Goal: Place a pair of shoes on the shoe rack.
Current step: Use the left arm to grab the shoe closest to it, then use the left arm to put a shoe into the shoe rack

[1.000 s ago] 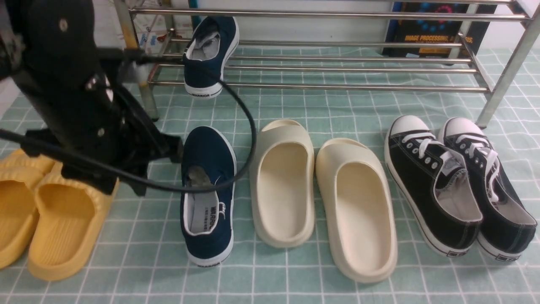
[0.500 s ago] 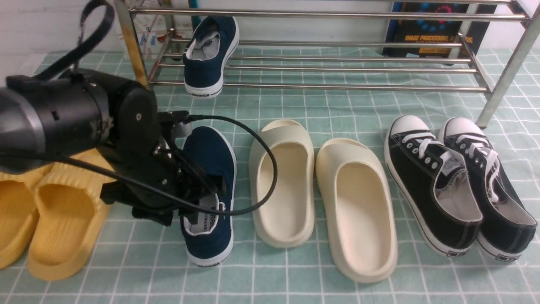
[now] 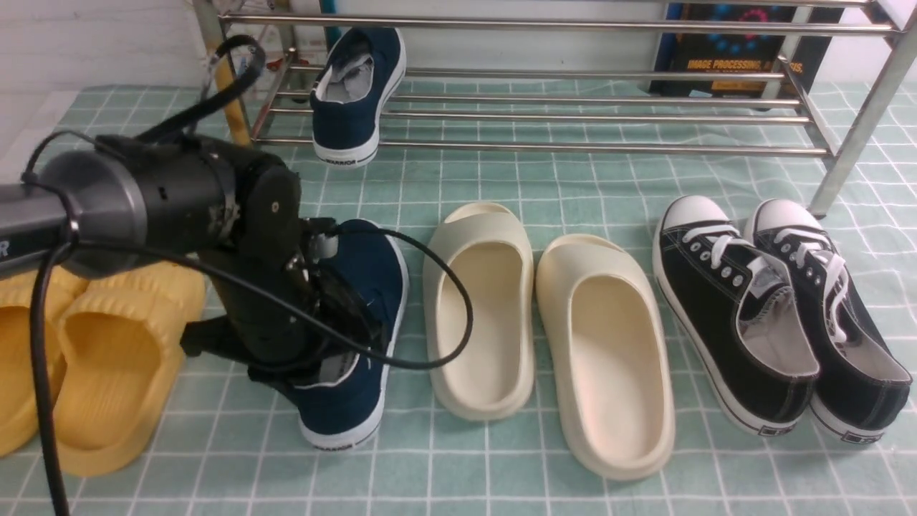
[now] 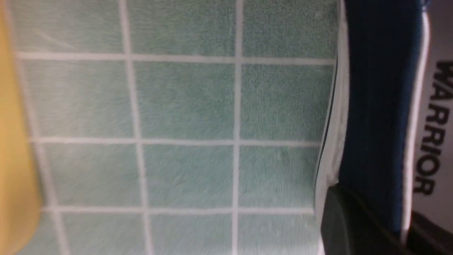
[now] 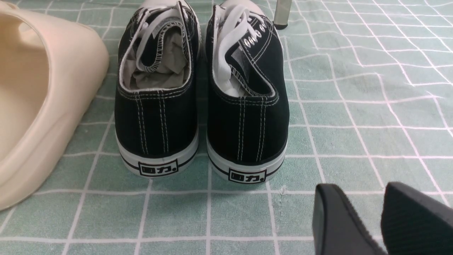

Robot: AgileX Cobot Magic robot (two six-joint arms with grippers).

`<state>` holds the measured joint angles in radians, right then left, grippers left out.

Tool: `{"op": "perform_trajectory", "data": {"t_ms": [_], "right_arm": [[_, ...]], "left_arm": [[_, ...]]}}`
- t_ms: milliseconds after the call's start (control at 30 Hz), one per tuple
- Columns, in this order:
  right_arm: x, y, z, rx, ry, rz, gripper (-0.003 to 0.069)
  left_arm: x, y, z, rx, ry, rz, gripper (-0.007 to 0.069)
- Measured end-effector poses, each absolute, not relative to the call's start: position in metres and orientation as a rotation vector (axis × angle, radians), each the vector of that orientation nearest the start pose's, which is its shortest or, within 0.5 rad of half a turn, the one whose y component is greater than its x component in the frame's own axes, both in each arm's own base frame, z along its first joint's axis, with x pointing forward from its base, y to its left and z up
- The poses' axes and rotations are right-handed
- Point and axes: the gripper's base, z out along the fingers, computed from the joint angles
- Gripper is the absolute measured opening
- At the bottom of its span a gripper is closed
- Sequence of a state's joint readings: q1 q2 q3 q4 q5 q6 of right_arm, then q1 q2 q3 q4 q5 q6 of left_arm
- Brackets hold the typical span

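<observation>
Item, pair of navy slip-ons, placement half done: first navy shoe (image 3: 354,100) is lying tilted on the lower bars of the shoe rack (image 3: 573,148), near its left end, heel facing the camera. Second navy shoe (image 3: 372,269) is sitting on the green checked cloth (image 3: 501,459) in front of the rack, between the yellow slippers (image 3: 107,358) and the cream slippers (image 3: 480,315). Left gripper (image 3: 326,367) is reaching into that shoe's collar; in the wrist view one finger (image 4: 354,226) is pressing on the outer canvas wall and the other is showing inside by the white trim, so the jaws are apparently clamping the side wall. Right gripper (image 5: 380,216) is hanging behind the black lace-ups (image 5: 155,124), jaws nearly together, gripping nothing. Outstanding: lifting the second shoe, carrying it to the rack, setting it beside its mate
</observation>
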<state>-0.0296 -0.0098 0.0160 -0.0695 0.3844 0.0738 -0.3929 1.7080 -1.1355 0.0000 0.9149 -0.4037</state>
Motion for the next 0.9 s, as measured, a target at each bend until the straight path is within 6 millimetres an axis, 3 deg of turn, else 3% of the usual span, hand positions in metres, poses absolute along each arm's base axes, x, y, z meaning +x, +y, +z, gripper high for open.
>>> {"op": "perform_trajectory", "data": {"t_ms": [200,333,467,667,900], "right_arm": [[0.052,-0.004,0.174,0.055,1.873,-0.038,0.0239],[0.052,-0.004,0.174,0.055,1.873,-0.038,0.0239],[0.052,-0.004,0.174,0.055,1.873,-0.038,0.0239],[0.052,-0.004,0.174,0.055,1.873,-0.038,0.0239],[0.052,-0.004,0.174,0.055,1.873,-0.038,0.0239]], "left_arm": [[0.317,-0.131,0.302,0.126,2.815,-0.154,-0.0002],[0.332,-0.138,0.328,0.133,2.733,-0.198,-0.0002],[0.353,-0.148,0.322,0.126,2.75,-0.227,-0.0002],[0.4,-0.169,0.285,0.027,2.81,-0.243,-0.0002],[0.432,-0.18,0.286,-0.005,2.721,-0.253,-0.0002]]}}
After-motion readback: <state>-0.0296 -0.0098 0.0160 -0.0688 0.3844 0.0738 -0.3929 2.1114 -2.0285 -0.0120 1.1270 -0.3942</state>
